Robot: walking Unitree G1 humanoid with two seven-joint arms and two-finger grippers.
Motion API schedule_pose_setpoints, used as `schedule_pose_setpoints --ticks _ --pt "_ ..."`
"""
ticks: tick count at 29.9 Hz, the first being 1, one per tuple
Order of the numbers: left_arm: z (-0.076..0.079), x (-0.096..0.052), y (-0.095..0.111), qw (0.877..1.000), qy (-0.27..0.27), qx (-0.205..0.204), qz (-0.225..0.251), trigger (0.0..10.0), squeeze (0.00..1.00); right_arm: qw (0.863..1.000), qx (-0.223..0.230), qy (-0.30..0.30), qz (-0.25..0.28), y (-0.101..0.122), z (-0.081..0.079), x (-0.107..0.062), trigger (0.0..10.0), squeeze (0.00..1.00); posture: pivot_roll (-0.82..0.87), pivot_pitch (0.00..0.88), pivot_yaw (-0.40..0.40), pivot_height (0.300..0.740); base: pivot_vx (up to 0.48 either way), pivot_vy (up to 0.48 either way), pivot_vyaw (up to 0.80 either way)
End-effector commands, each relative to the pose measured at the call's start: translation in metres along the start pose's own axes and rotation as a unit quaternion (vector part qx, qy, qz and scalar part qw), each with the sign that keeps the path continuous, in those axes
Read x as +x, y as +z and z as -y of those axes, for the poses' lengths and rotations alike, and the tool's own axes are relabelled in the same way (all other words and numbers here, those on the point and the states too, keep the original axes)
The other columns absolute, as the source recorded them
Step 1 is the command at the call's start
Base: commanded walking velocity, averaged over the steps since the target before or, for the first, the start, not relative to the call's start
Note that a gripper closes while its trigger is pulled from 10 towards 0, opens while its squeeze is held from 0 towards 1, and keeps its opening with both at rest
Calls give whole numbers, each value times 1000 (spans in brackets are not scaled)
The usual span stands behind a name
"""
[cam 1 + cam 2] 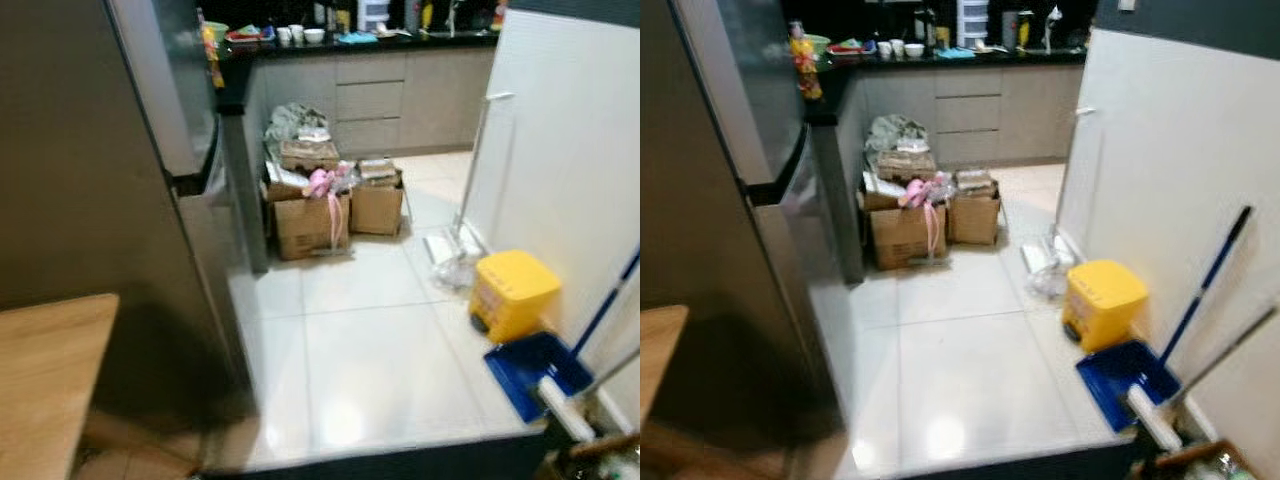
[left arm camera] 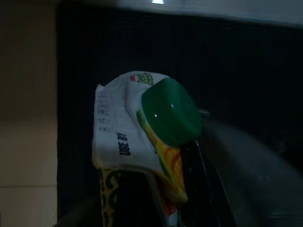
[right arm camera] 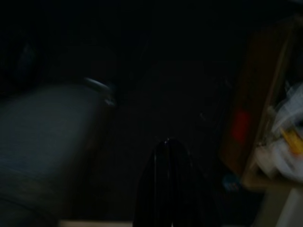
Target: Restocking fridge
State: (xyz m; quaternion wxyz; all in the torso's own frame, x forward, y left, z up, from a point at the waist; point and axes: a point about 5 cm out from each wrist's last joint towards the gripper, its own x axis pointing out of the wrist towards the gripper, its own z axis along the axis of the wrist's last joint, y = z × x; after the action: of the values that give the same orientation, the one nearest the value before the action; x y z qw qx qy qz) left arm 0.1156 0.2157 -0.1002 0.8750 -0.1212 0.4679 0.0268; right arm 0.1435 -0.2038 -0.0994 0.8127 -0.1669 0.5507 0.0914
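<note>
Gripping printed carton (image 2: 137, 142), round green cap (image 2: 171, 111), left gripper (image 2: 180, 208)

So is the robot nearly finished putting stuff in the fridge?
Not nearly. Nothing looks put away yet. The left gripper holds a white carton with a green round cap, so one item is in hand. The tall grey steel fridge stands on the robot's left with its doors apparently closed. Still to do: open it and set the carton inside. The right gripper sits in the dark, seemingly empty.

A white-and-yellow carton (image 2: 128, 142) with a green screw cap (image 2: 170, 111) is held tilted in the left gripper beside the tall grey fridge (image 1: 90, 170).
</note>
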Motion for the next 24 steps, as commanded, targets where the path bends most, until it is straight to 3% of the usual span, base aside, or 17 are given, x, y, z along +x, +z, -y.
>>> schedule_pose_setpoints --ticks 1,14,24 --pt "7 3 2 1000 -12 0 2 10000 0 1000 3 -10 -13 -8 8 -1 10000 0 -69 0 31 740 424 0 0" --pt "7 3 2 1000 -12 4 0 10000 0 1000 -1 -6 -8 -7 8 -2 10000 0 -71 0 35 740 424 0 0" --pt "11 4 2 1000 -19 -4 -2 10000 0 1000 16 11 6 -4 7 -1 10000 0 -71 0 35 740 76 -25 0"
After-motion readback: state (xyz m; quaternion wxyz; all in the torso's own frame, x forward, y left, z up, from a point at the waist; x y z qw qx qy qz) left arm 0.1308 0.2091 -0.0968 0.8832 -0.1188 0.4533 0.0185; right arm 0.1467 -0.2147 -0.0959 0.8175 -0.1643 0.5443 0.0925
